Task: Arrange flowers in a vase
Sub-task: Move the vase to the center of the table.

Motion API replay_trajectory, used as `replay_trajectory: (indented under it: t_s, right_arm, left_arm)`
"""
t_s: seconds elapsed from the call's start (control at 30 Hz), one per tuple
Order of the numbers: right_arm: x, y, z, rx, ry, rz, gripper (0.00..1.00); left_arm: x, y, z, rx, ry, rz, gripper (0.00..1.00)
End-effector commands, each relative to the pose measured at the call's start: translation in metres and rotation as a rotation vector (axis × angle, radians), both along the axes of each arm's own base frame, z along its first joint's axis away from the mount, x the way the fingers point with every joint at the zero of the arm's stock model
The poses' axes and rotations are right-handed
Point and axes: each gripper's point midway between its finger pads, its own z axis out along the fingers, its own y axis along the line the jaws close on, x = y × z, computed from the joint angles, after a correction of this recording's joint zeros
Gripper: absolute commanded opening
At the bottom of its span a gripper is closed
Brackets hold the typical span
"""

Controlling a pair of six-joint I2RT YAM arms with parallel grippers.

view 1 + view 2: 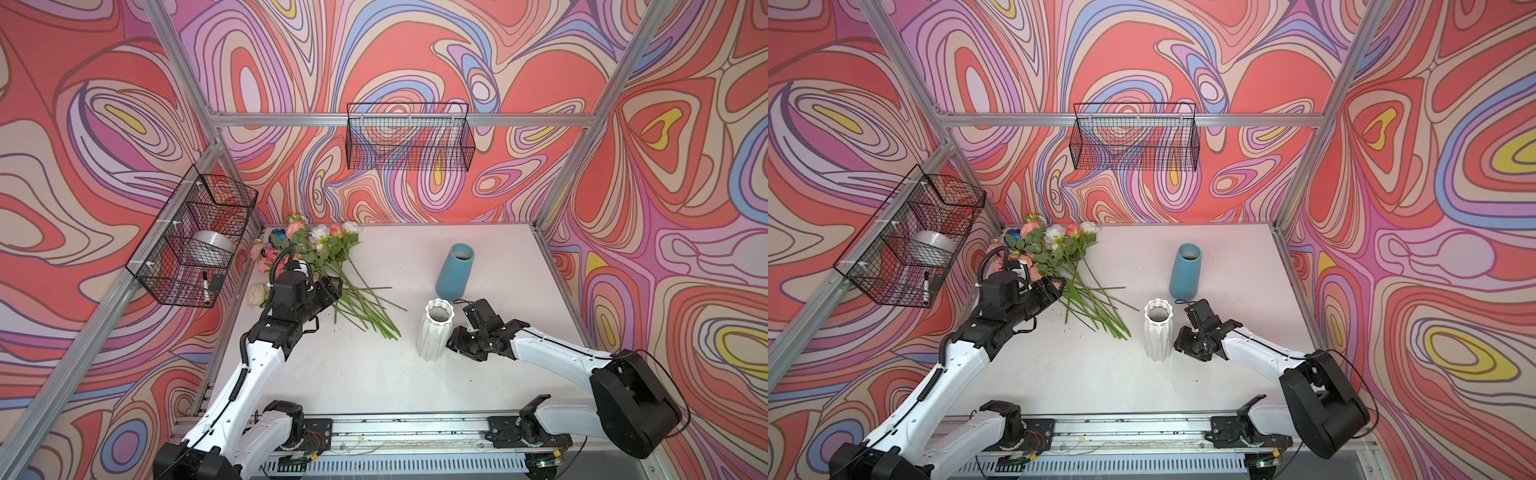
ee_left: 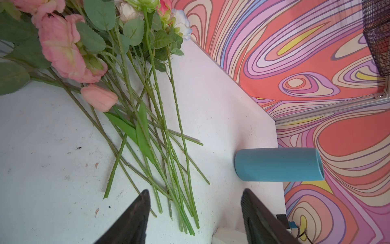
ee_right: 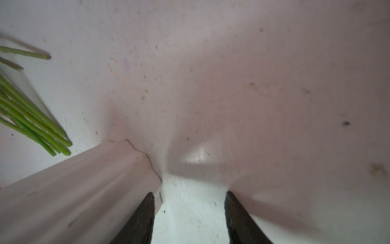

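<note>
The flowers (image 1: 320,249) (image 1: 1050,249) lie in a bundle at the table's back left, stems fanning toward the middle. Pink blooms (image 2: 63,48) and several green stems fill the left wrist view. My left gripper (image 1: 336,289) (image 1: 1059,287) (image 2: 195,192) hovers open over the stems, holding nothing. A white ribbed vase (image 1: 432,336) (image 1: 1158,336) (image 3: 73,186) stands upright mid-table. My right gripper (image 1: 451,341) (image 1: 1177,343) (image 3: 190,196) sits low beside its right side, open, with only bare table between the fingers. The vase is outside one finger (image 3: 143,217). Stem ends (image 3: 31,120) show beyond it.
A blue vase (image 1: 454,272) (image 1: 1183,274) (image 2: 278,164) stands upright behind the white one. A wire basket (image 1: 191,245) on the left wall holds a white roll and a marker. Another wire basket (image 1: 409,137) hangs on the back wall. A rail (image 1: 395,428) runs along the front edge.
</note>
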Motion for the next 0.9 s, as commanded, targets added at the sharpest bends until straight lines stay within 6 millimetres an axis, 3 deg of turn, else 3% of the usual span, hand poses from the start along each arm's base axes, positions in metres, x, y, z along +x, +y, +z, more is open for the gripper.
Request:
replay_trajectory:
  t_s: [0.0,0.2,0.33,0.47,0.63,0.7,0.8,0.87]
  right_arm:
    - [0.009,0.026,0.01,0.042,-0.052,0.068,0.54]
    - [0.012,0.064,0.011,0.038,-0.085,0.182,0.54]
    - [0.011,0.077,0.008,0.024,-0.089,0.224,0.54]
    - [0.013,0.067,0.013,-0.02,-0.127,0.219,0.56]
    - [0.014,0.046,0.025,-0.076,-0.184,0.162,0.56]
    - [0.014,0.04,0.028,-0.08,-0.2,0.131,0.56]
    - [0.011,0.03,0.03,-0.104,-0.206,0.102,0.55]
    - [0.009,0.023,0.032,-0.121,-0.213,0.088,0.55]
  left_arm:
    - [-0.001,0.002,-0.004,0.029,0.018,-0.001,0.7]
    - [0.001,0.004,-0.016,0.061,0.05,0.005,0.66]
    - [0.005,0.007,-0.023,0.079,0.067,0.016,0.64]
    - [0.024,-0.001,-0.017,0.066,0.049,-0.002,0.58]
    - [0.066,-0.033,-0.006,0.055,0.02,-0.052,0.55]
    - [0.085,-0.043,-0.015,0.072,0.044,-0.057,0.52]
    - [0.102,-0.033,-0.036,0.141,0.136,0.017,0.45]
    - [0.109,-0.017,-0.045,0.194,0.161,0.101,0.47]
